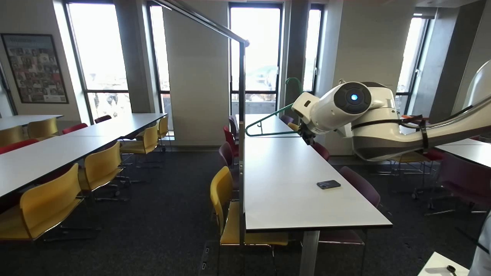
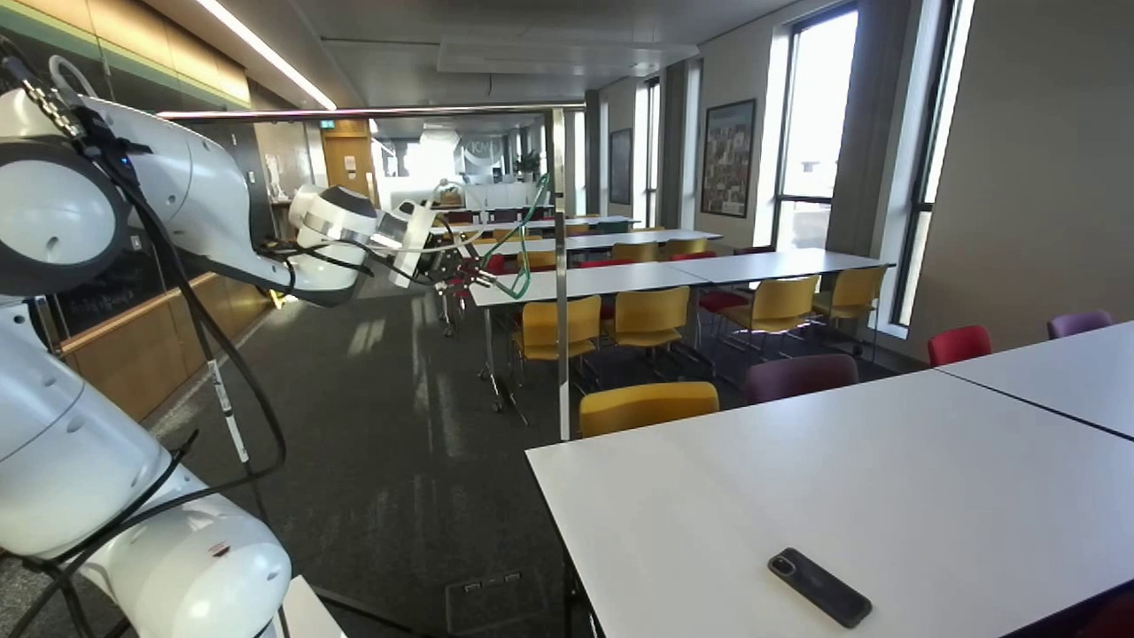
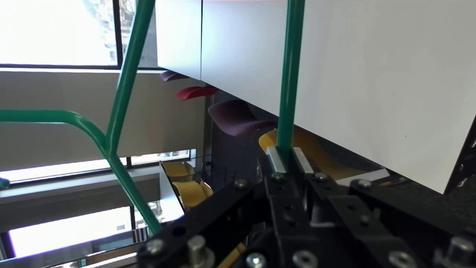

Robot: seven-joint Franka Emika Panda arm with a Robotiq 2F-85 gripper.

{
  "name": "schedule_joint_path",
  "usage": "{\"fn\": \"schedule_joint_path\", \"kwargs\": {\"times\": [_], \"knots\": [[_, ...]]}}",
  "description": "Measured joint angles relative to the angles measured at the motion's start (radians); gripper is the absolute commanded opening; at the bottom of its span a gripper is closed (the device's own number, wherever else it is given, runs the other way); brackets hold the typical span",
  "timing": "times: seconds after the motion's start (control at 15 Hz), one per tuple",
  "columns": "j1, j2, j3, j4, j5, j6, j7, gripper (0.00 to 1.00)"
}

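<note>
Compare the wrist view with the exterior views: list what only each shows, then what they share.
Only the wrist view: the pale pads of the gripper shut on the green hanger, too small to make out in both exterior views.
Only the exterior views: the phone on the table, and the white arm.
Shared: hanger, gripper, table, yellow chairs, windows.

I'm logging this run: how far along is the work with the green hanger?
Partway, it seems: the green hanger is grasped and in the air. In hand: the gripper is shut on its straight bar. Left, probably: placing and releasing it; its hook is clear of the metal top rail.
</note>
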Motion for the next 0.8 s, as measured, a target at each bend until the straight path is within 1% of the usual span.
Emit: {"fn": "schedule_joint_path", "kwargs": {"times": [0.33, 0.4, 0.6, 0.73, 0.8], "knots": [[0.001, 0.0, 0.0, 0.0, -0.001, 0.0, 0.0, 0.09], [0.001, 0.0, 0.0, 0.0, -0.002, 0.0, 0.0, 0.02], [0.006, 0.007, -0.004, 0.001, -0.002, 0.0, 0.0, 0.02], [0.006, 0.022, -0.001, 0.019, -0.034, -0.003, -0.004, 0.02], [0.006, 0.036, 0.005, 0.045, -0.078, -0.022, -0.007, 0.02]]}}
